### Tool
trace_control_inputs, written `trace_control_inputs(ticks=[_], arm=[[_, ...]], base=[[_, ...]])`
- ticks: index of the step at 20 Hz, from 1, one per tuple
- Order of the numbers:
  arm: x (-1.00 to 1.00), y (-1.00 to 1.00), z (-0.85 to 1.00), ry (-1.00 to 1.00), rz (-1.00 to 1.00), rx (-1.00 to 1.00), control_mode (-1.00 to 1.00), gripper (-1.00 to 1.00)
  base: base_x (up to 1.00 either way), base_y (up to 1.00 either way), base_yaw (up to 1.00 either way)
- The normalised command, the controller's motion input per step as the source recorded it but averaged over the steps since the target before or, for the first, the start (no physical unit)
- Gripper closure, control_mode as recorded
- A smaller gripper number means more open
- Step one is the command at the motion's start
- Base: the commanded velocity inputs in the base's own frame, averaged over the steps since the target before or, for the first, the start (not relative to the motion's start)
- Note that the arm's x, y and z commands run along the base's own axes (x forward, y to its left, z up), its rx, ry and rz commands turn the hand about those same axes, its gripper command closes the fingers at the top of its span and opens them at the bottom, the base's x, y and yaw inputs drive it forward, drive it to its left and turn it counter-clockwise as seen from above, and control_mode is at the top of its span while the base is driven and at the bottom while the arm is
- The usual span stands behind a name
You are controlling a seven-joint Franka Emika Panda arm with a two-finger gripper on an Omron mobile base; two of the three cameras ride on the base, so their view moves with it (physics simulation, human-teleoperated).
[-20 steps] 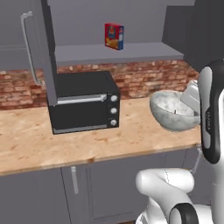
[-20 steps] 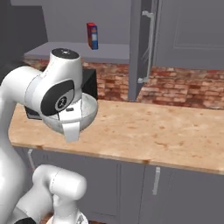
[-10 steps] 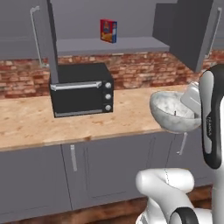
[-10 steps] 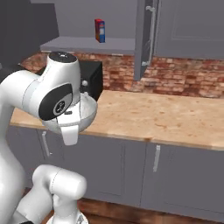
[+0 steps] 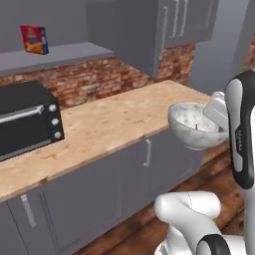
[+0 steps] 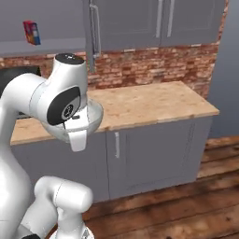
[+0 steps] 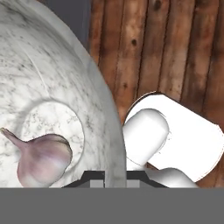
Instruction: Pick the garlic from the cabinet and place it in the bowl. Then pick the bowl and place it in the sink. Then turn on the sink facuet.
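One rim wall of the marble bowl (image 7: 65, 87) sat pinched in the gripper (image 7: 114, 175), held out beyond the counter edge above the wooden floor (image 7: 175, 52). It was likely heavy, rigid and slick; the loose garlic (image 7: 41, 159) inside could roll if tilted.

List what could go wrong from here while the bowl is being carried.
The garlic lies loose inside the bowl, so a tilt or jolt could roll it out. The tool pinches only the bowl's rim, which might slip or pivot. The bowl hangs beyond the wooden counter, above the wood floor, so a drop would likely spill or damage it.
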Motion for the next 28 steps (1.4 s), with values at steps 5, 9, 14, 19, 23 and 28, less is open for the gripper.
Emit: trace_control_inputs(ticks=[5,9,14,19,23,28], arm=[[0.00,0.00,0.00,0.00,0.00,0.00,1.00,1.00],[0.00,0.00,0.00,0.00,0.00,0.00,1.00,1.00],[0.00,0.00,0.00,0.00,0.00,0.00,1.00,1.00],[0.00,0.00,0.00,0.00,0.00,0.00,1.00,1.00],[0.00,0.00,0.00,0.00,0.00,0.00,1.00,1.00],[0.00,0.00,0.00,0.00,0.00,0.00,1.00,1.00]], base=[[-0.28,0.00,-0.88],[-0.26,0.00,-0.88],[-0.09,0.02,-0.84],[0.00,0.10,-0.75],[0.00,0.00,-0.75],[0.00,0.00,-0.76]])
